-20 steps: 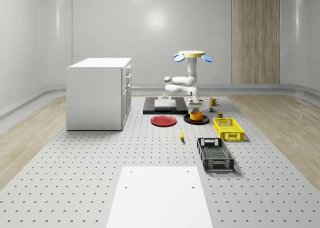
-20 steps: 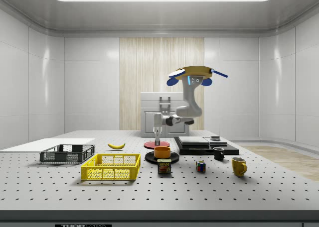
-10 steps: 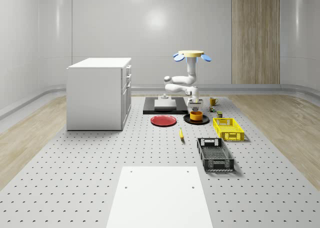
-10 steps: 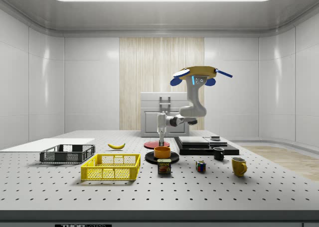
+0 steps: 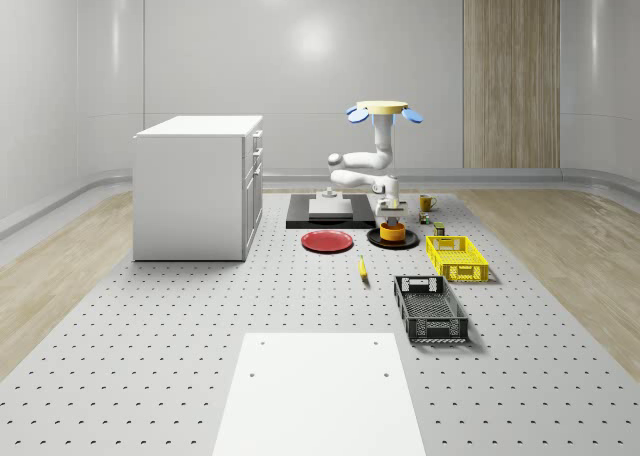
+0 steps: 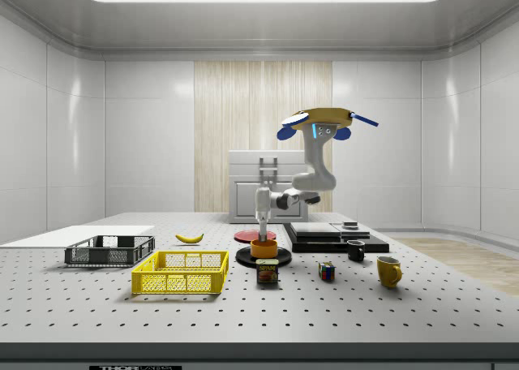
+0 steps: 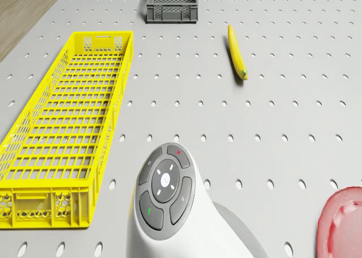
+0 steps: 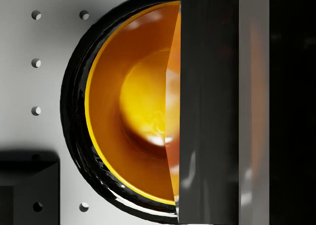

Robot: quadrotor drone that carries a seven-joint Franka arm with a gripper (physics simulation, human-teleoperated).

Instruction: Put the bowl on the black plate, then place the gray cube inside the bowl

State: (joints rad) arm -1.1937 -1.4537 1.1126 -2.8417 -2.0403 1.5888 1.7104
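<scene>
The drone (image 5: 384,109) hovers high over the far end of the surface (image 5: 200,316). Its white arm (image 5: 365,166) bends down toward the orange bowl (image 5: 393,234). The bowl sits on the black plate (image 5: 373,239). The tool (image 5: 393,212) hangs just above the bowl. It is clamped on the gray cube (image 8: 210,111). In the wrist view the cube is over the bowl's open top and hides part of it. It is not resting in the bowl.

In the whole-scene view, a red plate (image 5: 327,241) lies near the black plate, at its 9 o'clock. A yellow basket (image 5: 456,257) sits at the black plate's 4 o'clock. A banana (image 5: 362,267) lies at its 7 o'clock. A black basket (image 5: 430,308) lies at the yellow basket's 7 o'clock.
</scene>
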